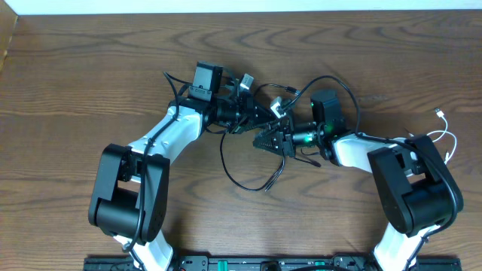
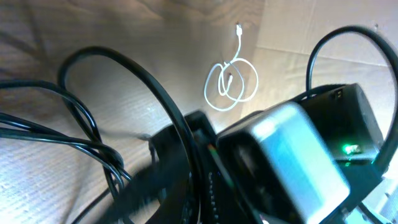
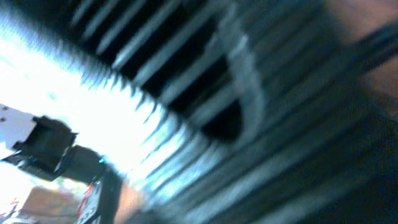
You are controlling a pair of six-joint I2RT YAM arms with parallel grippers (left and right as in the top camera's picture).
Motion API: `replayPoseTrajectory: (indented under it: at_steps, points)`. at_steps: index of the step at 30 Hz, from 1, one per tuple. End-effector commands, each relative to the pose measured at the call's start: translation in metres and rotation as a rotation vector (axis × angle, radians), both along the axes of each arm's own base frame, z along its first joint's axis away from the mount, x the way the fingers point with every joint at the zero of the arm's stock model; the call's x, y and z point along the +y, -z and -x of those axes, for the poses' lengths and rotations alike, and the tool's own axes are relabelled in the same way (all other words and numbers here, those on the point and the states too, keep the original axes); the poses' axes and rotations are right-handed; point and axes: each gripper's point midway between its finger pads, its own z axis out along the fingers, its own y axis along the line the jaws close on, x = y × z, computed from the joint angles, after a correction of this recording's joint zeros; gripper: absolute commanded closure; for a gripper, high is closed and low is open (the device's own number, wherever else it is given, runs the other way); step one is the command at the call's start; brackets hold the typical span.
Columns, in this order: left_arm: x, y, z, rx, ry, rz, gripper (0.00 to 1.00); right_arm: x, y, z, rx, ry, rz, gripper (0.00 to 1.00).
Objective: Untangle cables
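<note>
- Can count the white cable (image 1: pixel 446 135) as freed: coiled alone at the right of the counter (image 1: pixel 90 68), well apart from the rest.
- Leaves the black cables (image 1: pixel 226 167) looped together mid-counter, between both arms.
- Finds the left claw (image 1: pixel 252 113) shut among those loops; cannot tell whether it pinches one.
- Finds the right claw slightly open, closing; cannot tell its hold through the blur.
- Probably midway: the black cables are not yet parted.

Black cables (image 1: pixel 233 177), left arm (image 1: pixel 169 128) and right arm (image 1: pixel 354 143) crowd the middle. The counter (image 1: pixel 90 68) lies open leftward; a white cable (image 2: pixel 240 45) occupies its right edge.
</note>
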Motion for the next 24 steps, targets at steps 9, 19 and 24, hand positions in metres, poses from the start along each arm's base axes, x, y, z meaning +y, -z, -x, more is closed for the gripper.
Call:
replayPoseTrajectory:
  at_steps: [9, 19, 24]
  points:
    - [0.076, 0.071, -0.044, -0.179, -0.263, -0.588, 0.35, -0.014, -0.002, -0.007, 0.049, 0.026, -0.02, 0.99]
    - [0.101, 0.091, -0.044, -0.156, -0.313, -0.743, 0.22, -0.008, -0.035, -0.02, 0.109, 0.054, -0.112, 0.99]
    - [0.103, 0.111, -0.04, -0.113, -0.294, -0.765, 0.38, -0.006, -0.07, -0.029, 0.041, 0.064, -0.194, 0.99]
